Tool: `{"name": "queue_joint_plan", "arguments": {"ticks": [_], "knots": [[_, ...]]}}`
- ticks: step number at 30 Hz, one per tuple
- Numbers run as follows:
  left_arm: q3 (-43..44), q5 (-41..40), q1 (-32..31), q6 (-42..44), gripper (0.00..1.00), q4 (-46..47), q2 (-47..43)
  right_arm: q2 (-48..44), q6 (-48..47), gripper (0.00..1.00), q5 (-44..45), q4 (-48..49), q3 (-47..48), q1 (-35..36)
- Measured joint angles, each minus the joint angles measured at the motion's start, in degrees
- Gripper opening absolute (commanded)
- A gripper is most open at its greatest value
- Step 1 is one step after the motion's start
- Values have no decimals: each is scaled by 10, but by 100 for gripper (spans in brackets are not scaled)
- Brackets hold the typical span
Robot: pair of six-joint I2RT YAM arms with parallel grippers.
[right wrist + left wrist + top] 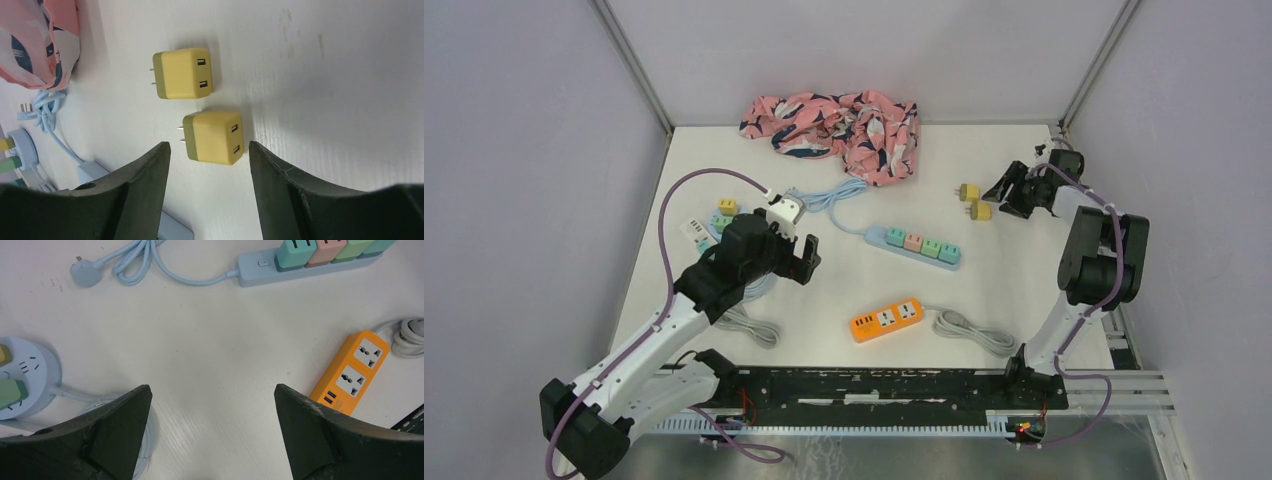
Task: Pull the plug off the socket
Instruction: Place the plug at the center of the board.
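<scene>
A light-blue power strip (pixel 914 245) lies mid-table with several coloured plugs in it: teal (pixel 296 251), pink and green ones. It also shows in the left wrist view (pixel 260 264). A round white socket (pixel 30 375) at the left holds a green plug (pixel 10 392) and a yellow one. My left gripper (pixel 212 405) is open and empty above bare table between the two; in the top view it (pixel 808 260) is left of the strip. Two loose yellow plugs (pixel 182 73) (pixel 214 137) lie on the table. My right gripper (pixel 210 160) is open, its tips just short of the nearer plug.
An orange power strip (pixel 887 320) with a coiled grey cable (pixel 969 330) lies near the front. A pink patterned cloth (pixel 834 125) is bunched at the back wall. The blue strip's coiled cord and plug (pixel 85 274) lie behind the left gripper.
</scene>
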Motion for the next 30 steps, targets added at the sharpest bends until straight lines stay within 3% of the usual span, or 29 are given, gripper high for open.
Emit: {"name": "queue_joint_plan", "arguments": {"ticks": [7, 17, 22, 26, 30], "knots": [[0, 1, 0, 0, 99, 0, -7, -72, -71, 62, -43, -18, 0, -5], [0, 2, 0, 0, 99, 0, -9, -208, -196, 64, -285, -34, -3, 1], [0, 2, 0, 0, 99, 0, -9, -251, -320, 66, -392, -95, -14, 30], [0, 2, 0, 0, 99, 0, -8, -269, -442, 74, -438, -182, -16, 71], [0, 2, 0, 0, 99, 0, -8, -281, -574, 93, -464, -281, -16, 111]]}}
